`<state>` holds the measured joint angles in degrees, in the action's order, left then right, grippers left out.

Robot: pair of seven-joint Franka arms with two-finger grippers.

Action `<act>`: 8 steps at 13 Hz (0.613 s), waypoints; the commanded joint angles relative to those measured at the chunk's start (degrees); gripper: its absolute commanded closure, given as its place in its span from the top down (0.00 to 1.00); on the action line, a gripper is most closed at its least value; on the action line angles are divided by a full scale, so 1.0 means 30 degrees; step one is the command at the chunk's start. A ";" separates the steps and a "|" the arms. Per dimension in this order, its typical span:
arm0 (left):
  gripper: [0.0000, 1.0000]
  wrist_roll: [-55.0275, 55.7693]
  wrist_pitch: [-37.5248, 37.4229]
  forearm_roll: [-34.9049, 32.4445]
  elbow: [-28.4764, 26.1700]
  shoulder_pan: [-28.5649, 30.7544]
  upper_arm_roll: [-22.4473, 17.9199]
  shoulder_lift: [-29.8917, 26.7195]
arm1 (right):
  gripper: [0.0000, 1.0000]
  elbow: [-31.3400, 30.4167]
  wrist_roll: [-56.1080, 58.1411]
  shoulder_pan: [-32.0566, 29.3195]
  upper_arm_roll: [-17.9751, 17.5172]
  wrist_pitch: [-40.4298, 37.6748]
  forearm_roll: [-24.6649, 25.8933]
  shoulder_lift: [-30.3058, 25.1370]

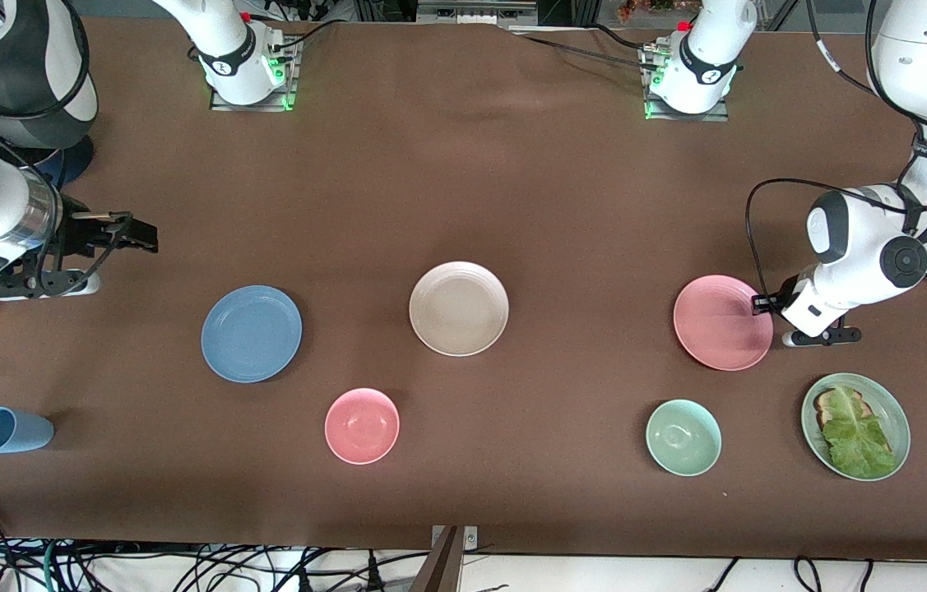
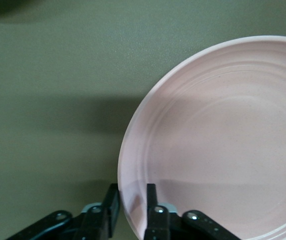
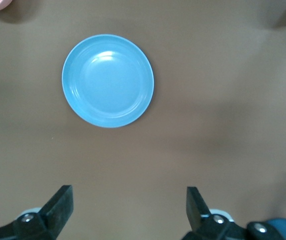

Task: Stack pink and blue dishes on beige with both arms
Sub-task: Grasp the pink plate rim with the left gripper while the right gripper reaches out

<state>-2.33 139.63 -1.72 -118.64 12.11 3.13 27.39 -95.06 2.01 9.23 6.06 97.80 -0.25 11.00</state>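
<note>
Three plates lie in a row on the bench: the blue plate toward the right arm's end, the beige plate in the middle, the pink plate toward the left arm's end. The left gripper is closing its jaws on the pink plate's rim, one finger on each side of it. The right gripper hangs above the bench near the blue plate, jaws wide apart, holding nothing.

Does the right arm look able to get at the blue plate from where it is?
Probably yes. The right gripper hangs with its fingers open above bare table toward the right arm's end, the blue plate lies flat with nothing on it, and nothing stands between them.
</note>
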 commanded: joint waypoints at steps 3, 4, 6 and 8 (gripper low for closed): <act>0.00 0.0045 -0.0860 -0.0481 0.0139 0.0125 0.0098 -0.0691 | 1.00 -0.2356 0.0298 -0.0148 0.0088 0.3345 -0.0269 0.0197; 0.00 0.0044 -0.2521 -0.0481 0.0983 0.0125 0.0098 -0.0866 | 1.00 -0.2356 0.0298 -0.0148 0.0088 0.3551 -0.0269 0.0432; 0.00 0.0015 -0.5748 -0.0481 0.2130 -0.0050 0.0215 -0.1654 | 1.00 -0.2356 0.0298 -0.0206 0.0147 0.3844 -0.0269 0.0988; 0.00 0.0132 -0.7277 -0.0249 0.2193 -0.0051 0.0565 -0.2884 | 1.00 -0.2356 0.0414 -0.0469 0.0176 0.4371 -0.0298 0.1661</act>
<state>-2.33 122.42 -1.72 -112.09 11.92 3.77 22.70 -101.70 2.01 8.77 6.55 109.13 -0.25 14.70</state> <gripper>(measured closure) 0.947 0.000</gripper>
